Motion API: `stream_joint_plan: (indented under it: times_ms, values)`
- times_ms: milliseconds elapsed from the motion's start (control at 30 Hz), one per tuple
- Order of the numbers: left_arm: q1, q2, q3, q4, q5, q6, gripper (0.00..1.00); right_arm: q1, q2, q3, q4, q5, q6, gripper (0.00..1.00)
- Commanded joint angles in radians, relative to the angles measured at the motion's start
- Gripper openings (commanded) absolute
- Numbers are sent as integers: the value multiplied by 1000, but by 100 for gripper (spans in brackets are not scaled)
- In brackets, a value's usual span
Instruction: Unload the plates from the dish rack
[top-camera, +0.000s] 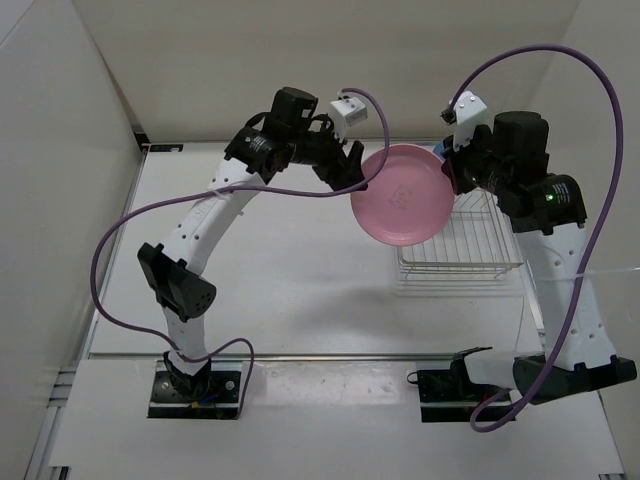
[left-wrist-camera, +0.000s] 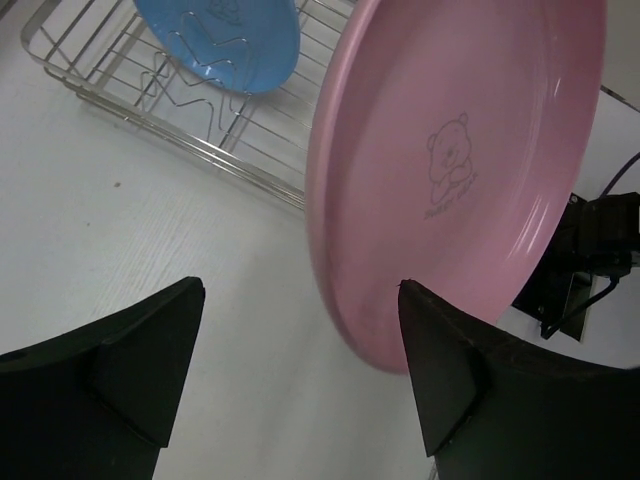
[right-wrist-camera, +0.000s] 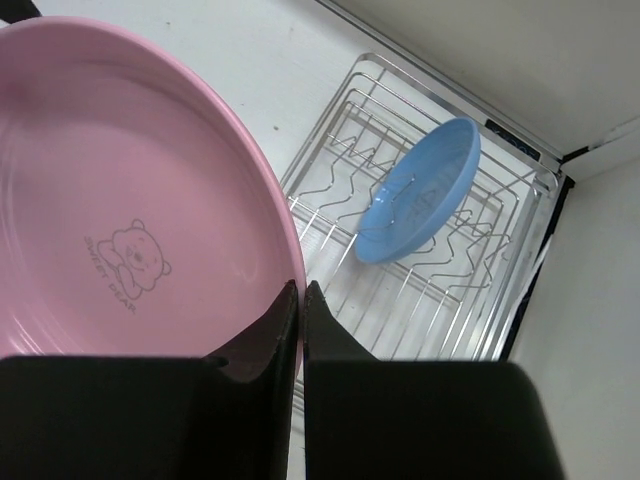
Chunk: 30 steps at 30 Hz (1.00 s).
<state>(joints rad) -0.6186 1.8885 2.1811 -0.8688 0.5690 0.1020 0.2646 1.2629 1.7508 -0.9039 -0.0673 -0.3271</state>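
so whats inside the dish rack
A blue plate, propped in the wire slots of the dish rack. The pink plate in front covers part of the rack, so that corner is unseen.

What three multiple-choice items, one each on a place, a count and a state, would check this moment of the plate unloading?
1. Where is the light blue round plastic plate?
A. Propped among the upright wires of the silver wire dish rack
B. Held up in the air
C. Stacked under another plate

2. How many plates are in the rack?
A. None
B. One
C. Two

3. What is the state of the right gripper?
A. Open and empty
B. Shut on the rim of the pink round plastic plate
C. Shut on a rack bar

Answers: 1 A, the rack's wires hold the blue plate; 2 B, only the blue plate sits there, the pink one is outside; 3 B, the closed jaws pinch the pink rim.
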Motion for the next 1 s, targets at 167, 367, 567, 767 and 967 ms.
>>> stream_joint_plan:
  times_ms: [167, 367, 567, 767, 967]
  values:
    - [-44, 20, 63, -2, -18, -5, 57, 1, -30, 1, 39, -60, 36, 0]
    - [-44, 9, 49, 8, -109, -27, 11, 1, -39, -31, 39, -28, 36, 0]
    - [-21, -71, -87, 82, -279, -93, 11, 1, -49, -94, 124, 90, 76, 73]
    - [289, -143, -374, 159, -275, -214, 11, -92, -71, -165, 171, 259, 118, 100]
    - [508, 59, -452, 83, -26, -205, 11, -125, -135, -257, 181, 250, 152, 100]
